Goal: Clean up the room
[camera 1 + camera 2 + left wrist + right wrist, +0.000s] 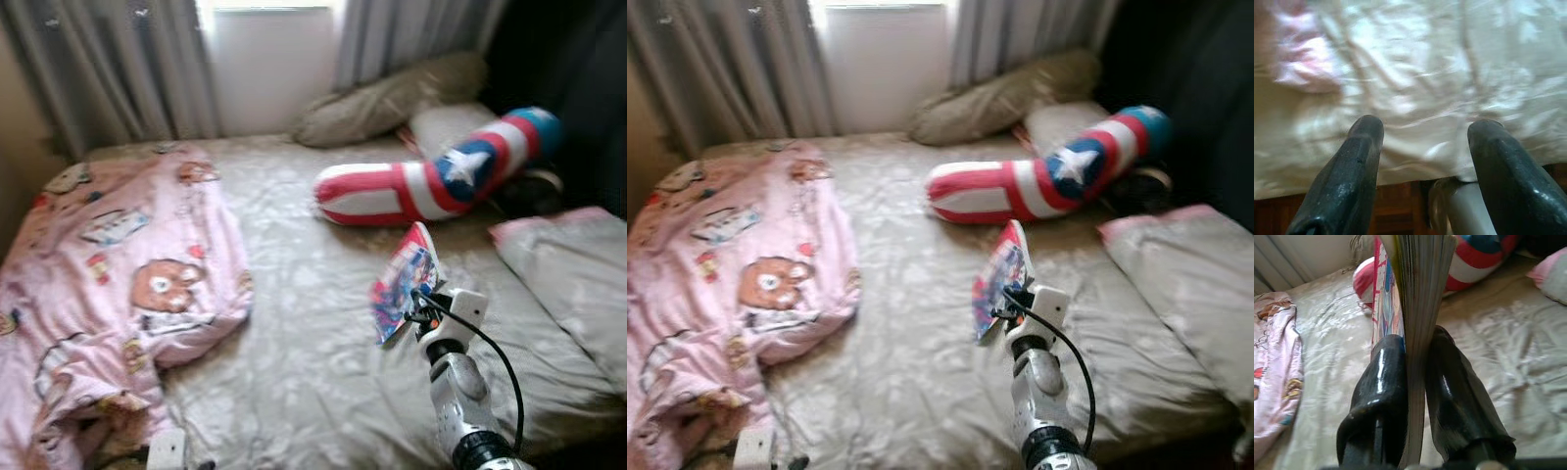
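While right pincer (1413, 382) clamps book (404, 279), spine tilted upward toward window, left pincer (1425, 147) apart.

Pink blanket (118, 294) cut off at the frame's left and bottom edges; book (1418, 308) top cropped.

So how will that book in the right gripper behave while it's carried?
The book is thick but soft-covered, so it may flex. The right gripper pinches only its lower edge, so it could pivot or slip, and its pages may fan open.
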`<state>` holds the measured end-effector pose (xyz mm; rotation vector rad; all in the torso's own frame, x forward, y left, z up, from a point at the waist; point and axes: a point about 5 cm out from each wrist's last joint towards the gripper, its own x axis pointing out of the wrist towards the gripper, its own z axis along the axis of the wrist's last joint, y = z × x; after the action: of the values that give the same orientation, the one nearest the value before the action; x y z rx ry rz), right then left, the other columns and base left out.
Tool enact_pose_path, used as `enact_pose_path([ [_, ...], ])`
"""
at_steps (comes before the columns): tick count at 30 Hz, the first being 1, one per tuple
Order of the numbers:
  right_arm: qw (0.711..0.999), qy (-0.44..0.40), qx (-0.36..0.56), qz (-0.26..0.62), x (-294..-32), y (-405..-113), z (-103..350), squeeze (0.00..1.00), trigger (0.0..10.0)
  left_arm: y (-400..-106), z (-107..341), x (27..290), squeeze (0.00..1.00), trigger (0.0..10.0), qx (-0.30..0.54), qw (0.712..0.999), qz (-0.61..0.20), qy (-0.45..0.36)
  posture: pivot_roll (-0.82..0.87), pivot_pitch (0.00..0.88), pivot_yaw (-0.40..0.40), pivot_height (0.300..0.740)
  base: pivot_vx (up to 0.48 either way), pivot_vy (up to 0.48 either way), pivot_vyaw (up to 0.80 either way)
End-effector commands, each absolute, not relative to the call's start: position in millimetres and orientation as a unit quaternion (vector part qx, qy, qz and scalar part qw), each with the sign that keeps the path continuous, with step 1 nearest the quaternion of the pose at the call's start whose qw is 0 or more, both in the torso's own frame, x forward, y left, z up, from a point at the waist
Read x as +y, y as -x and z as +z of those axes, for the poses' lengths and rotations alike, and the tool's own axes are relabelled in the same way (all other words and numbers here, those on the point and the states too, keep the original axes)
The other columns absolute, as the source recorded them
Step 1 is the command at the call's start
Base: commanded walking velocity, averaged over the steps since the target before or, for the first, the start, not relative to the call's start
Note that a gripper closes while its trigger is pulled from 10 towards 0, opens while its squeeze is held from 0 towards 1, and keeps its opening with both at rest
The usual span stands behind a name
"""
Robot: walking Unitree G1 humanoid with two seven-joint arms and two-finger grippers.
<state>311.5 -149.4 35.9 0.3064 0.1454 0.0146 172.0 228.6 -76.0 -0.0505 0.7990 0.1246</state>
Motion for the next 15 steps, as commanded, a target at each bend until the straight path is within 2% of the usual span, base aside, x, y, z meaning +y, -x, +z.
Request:
enact_pose_path([
  [1, 0.988, -0.145, 0.048, 0.000, -157.1, -317.3, 46.3, 0.00, 10.0, -166.2, -81.3, 219.0, 0.00, 10.0, 0.402, 0.913, 0.055, 0.036, 0.08, 0.000, 0.012, 0.740, 0.000, -0.435, -0.48],
  [11, 0.988, -0.145, 0.048, 0.000, -157.1, -317.3, 46.3, 0.00, 10.0, -166.2, -81.3, 219.0, 0.00, 10.0, 0.402, 0.913, 0.055, 0.036, 0.08, 0.000, 0.012, 0.740, 0.000, -0.435, -0.48],
  [15, 0.989, -0.141, 0.054, 0.004, -155.3, -317.5, 45.3, 0.00, 10.0, -169.1, -81.0, 214.4, 0.00, 10.0, 0.398, 0.915, 0.055, 0.043, 0.08, 0.000, -0.002, 0.740, 0.000, -0.437, 0.00],
])
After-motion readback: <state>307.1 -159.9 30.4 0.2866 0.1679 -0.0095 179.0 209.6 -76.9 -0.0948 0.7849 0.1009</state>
